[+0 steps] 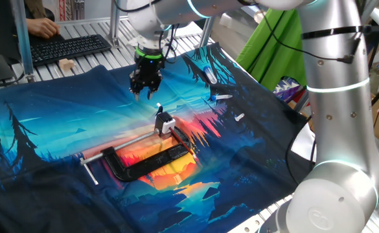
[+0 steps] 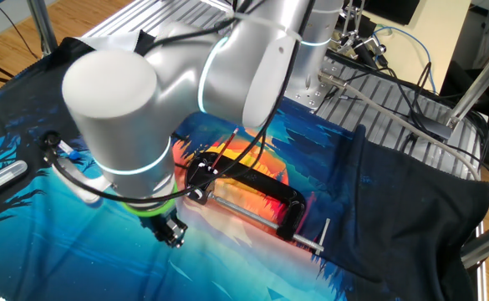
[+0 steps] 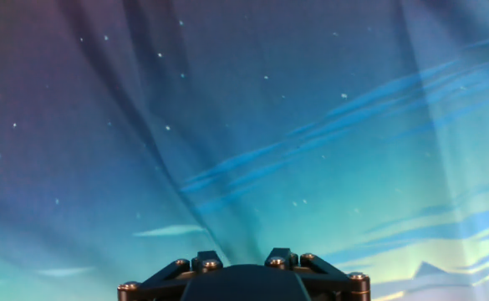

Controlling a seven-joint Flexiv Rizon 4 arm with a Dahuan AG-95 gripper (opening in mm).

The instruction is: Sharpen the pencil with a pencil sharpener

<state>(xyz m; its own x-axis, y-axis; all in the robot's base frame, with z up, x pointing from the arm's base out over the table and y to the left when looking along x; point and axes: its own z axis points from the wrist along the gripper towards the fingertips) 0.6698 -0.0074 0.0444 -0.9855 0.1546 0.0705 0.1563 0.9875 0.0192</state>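
Printed cloth (image 1: 46, 149) | clamp (image 1: 144, 162) holds pencil sharpener (image 1: 164, 121) | gripper (image 1: 145, 85) hovers nearby; opening unclear, seemingly empty

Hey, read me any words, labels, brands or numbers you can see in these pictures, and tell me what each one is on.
None can be read.
Keyboard: key markings too small to read.
Marker: no legible print.
Sharpener and clamp: no visible lettering.
Cloth: only a printed landscape, no text.
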